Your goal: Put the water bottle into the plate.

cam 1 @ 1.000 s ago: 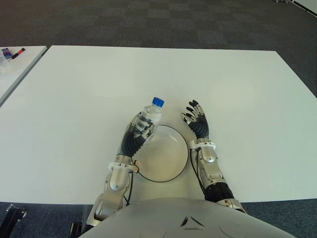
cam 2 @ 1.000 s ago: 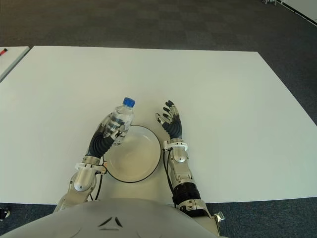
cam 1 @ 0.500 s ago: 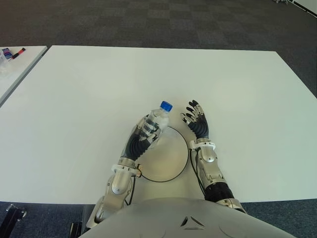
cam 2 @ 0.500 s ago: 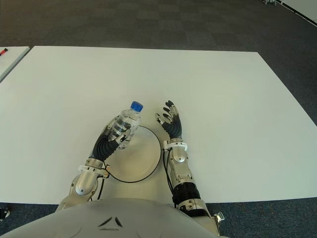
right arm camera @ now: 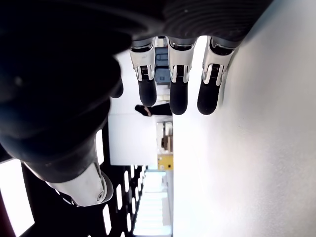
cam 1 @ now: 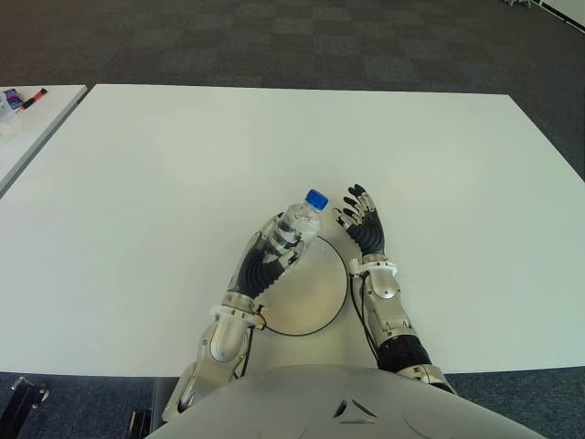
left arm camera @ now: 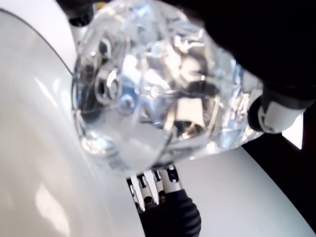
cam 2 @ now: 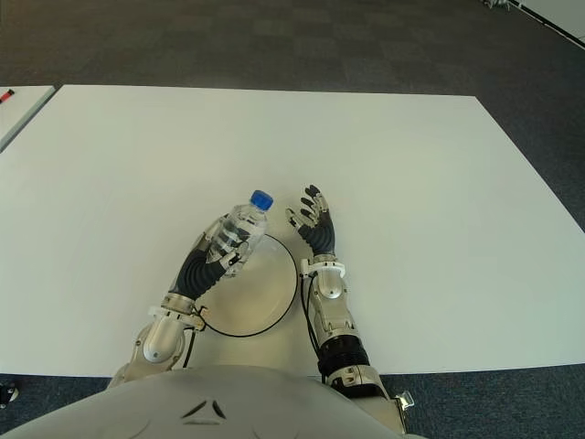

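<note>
The left hand (cam 1: pixel 272 249) and right hand (cam 1: pixel 364 219) have black ribbed rubber palms and black fingers with silver joints and dark tips. Each wrist has a white ring above a silver forearm; the right forearm ends in a black ribbed band. Thin black cables run beside both wrists. The torso is grey.

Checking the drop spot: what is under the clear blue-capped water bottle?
The left hand holds the clear plastic water bottle tilted over the far left rim of the round white plate. The rim right beneath it is covered.
</note>
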